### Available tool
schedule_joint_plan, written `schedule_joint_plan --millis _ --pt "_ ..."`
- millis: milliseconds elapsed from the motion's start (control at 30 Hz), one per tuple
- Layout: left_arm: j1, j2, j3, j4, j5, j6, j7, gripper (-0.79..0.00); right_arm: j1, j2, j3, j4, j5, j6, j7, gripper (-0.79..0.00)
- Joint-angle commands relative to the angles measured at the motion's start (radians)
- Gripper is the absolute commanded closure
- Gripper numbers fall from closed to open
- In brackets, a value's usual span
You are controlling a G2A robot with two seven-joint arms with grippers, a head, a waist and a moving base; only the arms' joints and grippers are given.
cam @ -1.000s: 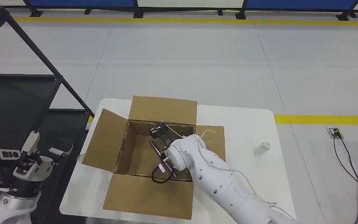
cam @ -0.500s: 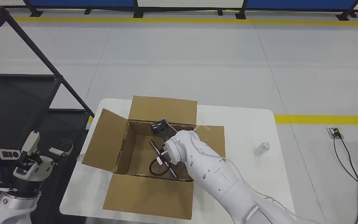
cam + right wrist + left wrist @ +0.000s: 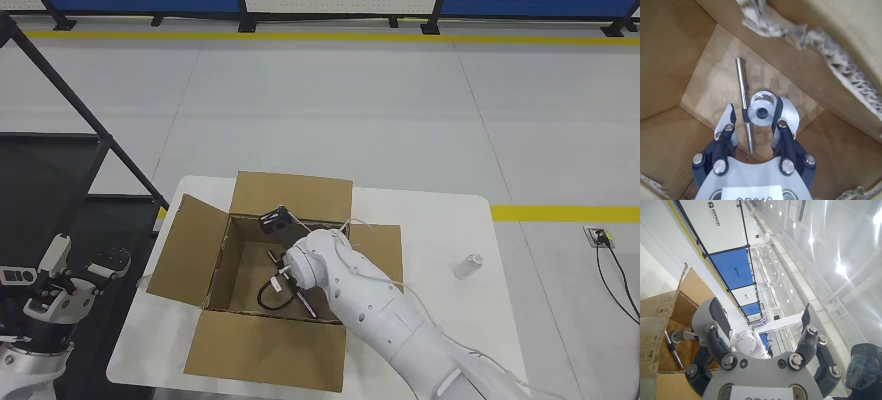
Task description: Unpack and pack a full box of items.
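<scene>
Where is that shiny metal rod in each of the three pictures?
Top view: metal rod lies inside the cardboard box, partly under the right arm.
Left wrist view: rod on the box floor beside the flanged spool.
Right wrist view: rod between the right gripper's open jaws, next to the spool.
Shared landmark: the box.

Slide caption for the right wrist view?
Right gripper, jaws open, low inside the cardboard box over a steel rod and a pulley.
</scene>
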Motion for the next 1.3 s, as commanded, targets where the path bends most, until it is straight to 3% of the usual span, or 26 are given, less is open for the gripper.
schedule_joint_plan --millis 0,100,200,367,500,600,767,933,1267 --pt "0.000 0.000 0.000 0.000 0.000 0.000 0.000 -0.785 -0.025 0.016 0.019 -0.096 -0.021 -0.006 0.041 -0.576" --pt "0.000 0.000 0.000 0.000 0.000 0.000 0.000 -0.785 -0.081 0.047 0.063 -0.274 -0.069 -0.009 0.122 -0.634" --pt "0.000 0.000 0.000 0.000 0.000 0.000 0.000 -0.785 -0.161 0.085 0.126 -0.483 -0.144 -0.017 0.193 -0.785" --pt "0.000 0.000 0.000 0.000 0.000 0.000 0.000 -0.785 -0.333 0.147 0.270 -0.833 -0.350 -0.008 0.265 -0.785" --pt "0.000 0.000 0.000 0.000 0.000 0.000 0.000 -0.785 -0.433 0.182 0.395 -1.002 -0.610 0.046 0.307 -0.785" --pt "0.000 0.000 0.000 0.000 0.000 0.000 0.000 -0.785 -0.504 0.200 0.515 -1.113 -0.706 0.060 0.337 -0.785" --pt "0.000 0.000 0.000 0.000 0.000 0.000 0.000 -0.785 -0.577 0.220 0.736 -1.158 -0.699 0.042 0.352 -0.785" --pt "0.000 0.000 0.000 0.000 0.000 0.000 0.000 -0.785 -0.617 0.235 0.912 -1.095 -0.638 0.033 0.335 -0.785" --pt "0.000 0.000 0.000 0.000 0.000 0.000 0.000 -0.785 -0.613 0.250 1.027 -0.848 -0.548 0.019 0.227 -0.785"
